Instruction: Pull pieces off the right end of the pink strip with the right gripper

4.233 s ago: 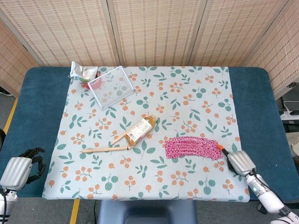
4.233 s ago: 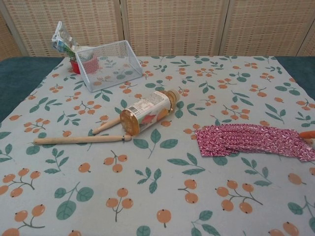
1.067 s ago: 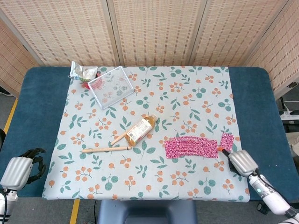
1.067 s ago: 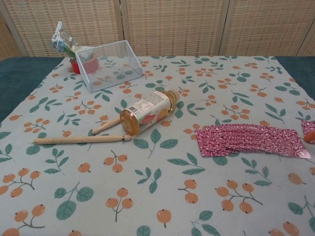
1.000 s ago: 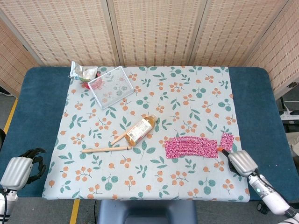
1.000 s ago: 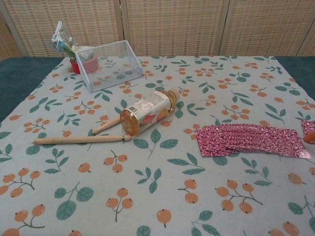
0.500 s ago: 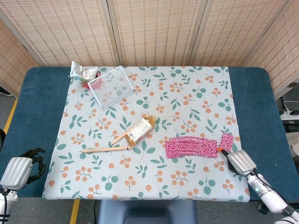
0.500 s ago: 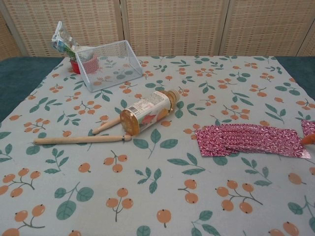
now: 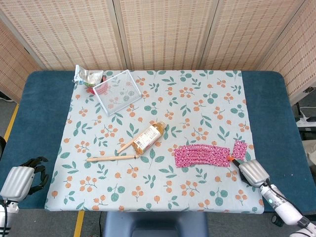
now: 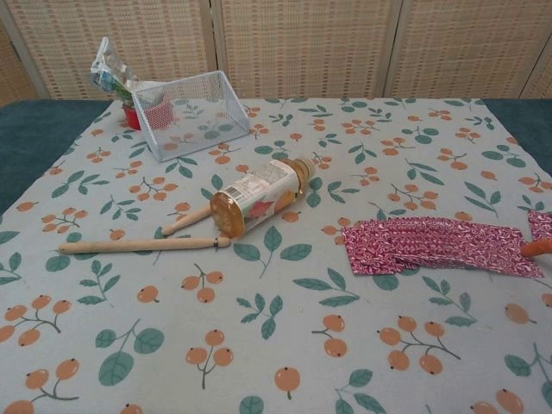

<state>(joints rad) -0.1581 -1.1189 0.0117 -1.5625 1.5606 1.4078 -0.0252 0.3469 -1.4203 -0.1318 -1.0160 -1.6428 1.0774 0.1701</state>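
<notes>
The pink strip (image 9: 201, 155) lies flat on the floral cloth, right of the middle; the chest view shows it too (image 10: 435, 247). A small torn-off pink piece (image 9: 239, 148) (image 10: 542, 224) lies apart, just beyond the strip's right end. My right hand (image 9: 253, 173) rests at the cloth's front right, its back turned up. One orange fingertip (image 9: 230, 159) (image 10: 535, 248) touches the strip's right end; the other fingers are hidden under the hand. My left hand (image 9: 22, 178) sits off the cloth at the front left, fingers loosely curved, holding nothing.
A bottle (image 9: 148, 138) lies on its side mid-cloth, with two wooden sticks (image 9: 111, 158) beside it. A tipped wire basket (image 9: 117, 91), a red cup and a crumpled packet (image 9: 87, 75) stand at the back left. Blue table (image 9: 269, 113) borders the cloth.
The right hand has slid slightly left, its orange fingertip still at the strip's right end. The torn piece and the left hand have stayed put.
</notes>
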